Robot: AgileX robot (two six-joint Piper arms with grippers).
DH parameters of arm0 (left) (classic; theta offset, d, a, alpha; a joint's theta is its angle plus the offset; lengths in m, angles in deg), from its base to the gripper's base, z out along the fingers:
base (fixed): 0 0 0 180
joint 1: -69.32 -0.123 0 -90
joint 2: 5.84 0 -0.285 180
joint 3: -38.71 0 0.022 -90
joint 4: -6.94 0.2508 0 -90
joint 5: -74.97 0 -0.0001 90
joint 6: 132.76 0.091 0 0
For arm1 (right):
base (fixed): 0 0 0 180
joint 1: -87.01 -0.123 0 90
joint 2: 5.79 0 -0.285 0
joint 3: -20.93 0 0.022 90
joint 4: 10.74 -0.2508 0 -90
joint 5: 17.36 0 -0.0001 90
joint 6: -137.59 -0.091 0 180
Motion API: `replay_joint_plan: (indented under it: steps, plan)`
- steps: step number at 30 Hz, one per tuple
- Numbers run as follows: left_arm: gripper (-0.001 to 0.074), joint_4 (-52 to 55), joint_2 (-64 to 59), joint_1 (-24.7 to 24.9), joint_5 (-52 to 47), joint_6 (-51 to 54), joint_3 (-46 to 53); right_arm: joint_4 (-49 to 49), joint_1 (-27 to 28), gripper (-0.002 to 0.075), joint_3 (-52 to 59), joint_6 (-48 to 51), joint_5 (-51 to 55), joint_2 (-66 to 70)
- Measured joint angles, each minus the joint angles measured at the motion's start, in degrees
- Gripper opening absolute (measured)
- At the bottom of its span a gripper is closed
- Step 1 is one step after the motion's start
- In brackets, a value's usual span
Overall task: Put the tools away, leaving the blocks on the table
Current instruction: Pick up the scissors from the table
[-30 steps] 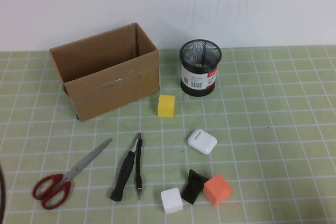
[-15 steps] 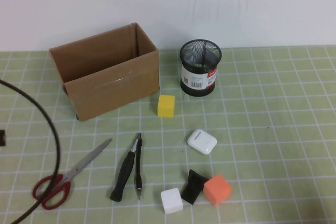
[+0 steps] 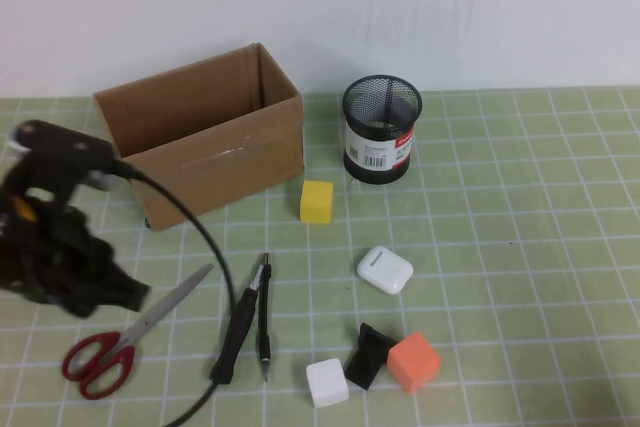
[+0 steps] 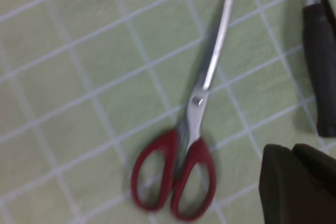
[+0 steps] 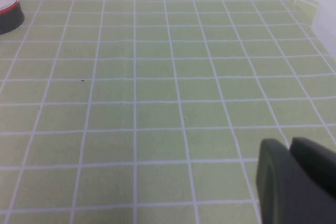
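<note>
- Nothing is put away yet: the scissors (image 3: 125,336), the screwdriver (image 3: 238,328) and the pen (image 3: 264,318) are all lying on the table (image 3: 520,247), and the cardboard box (image 3: 200,137) and mesh cup (image 3: 381,129) are showing no tools inside, as far as can be seen.
- The yellow block (image 3: 316,201), white block (image 3: 327,382) and orange block (image 3: 414,361) are sitting where they should, away from the working claw.
- The left gripper (image 3: 85,287) is hanging well above the scissors' blades, with the red handles slightly nearer the robot; it is touching and holding nothing, and how far its fingers are spread I cannot tell.
- The right gripper (image 5: 296,182) is showing only in its own wrist view, over bare table far from the tools; its spread is likewise unclear.
</note>
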Motion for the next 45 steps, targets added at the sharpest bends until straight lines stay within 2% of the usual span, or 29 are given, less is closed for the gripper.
replay_joint_plan:
  steps: [3, 10, 12, 18, 21, 29, 45]
  plan:
    - [-0.0001, 0.0, -2.9, 1.5, 3.1, 0.6, 0.0, 0.0, 0.0, -0.0007, 0.0, 0.0, 0.0, 0.0]
    - [0.0029, 0.0, -10.3, 1.6, 5.3, 0.6, 0.0, 0.0, 0.0, -0.0007, 0.0, 0.0, 0.0, 0.0]
    - [0.0078, 0.0, -12.5, 1.6, 5.4, 0.6, 0.0, 0.0, 0.0, -0.0007, 0.0, 0.0, 0.0, 0.0]
    - [0.0295, 0.0, -16.9, 1.6, 6.3, 0.6, -0.5, 0.0, 0.0, -0.0007, 0.0, 0.0, 0.0, 0.0]
    - [0.0345, 1.2, -17.4, 1.6, 8.1, 0.6, -0.6, 0.0, 0.0, -0.0007, 0.0, 0.0, 0.0, 0.0]
    - [0.0365, 4.1, -17.5, 1.6, 13.2, 0.6, -0.6, 0.0, 0.0, -0.0007, 0.0, 0.0, 0.0, 0.0]
    - [0.0365, 2.4, -25.8, 1.6, 13.1, 0.8, -0.7, 0.0, 0.0, -0.0007, 0.0, 0.0, 0.0, 0.0]
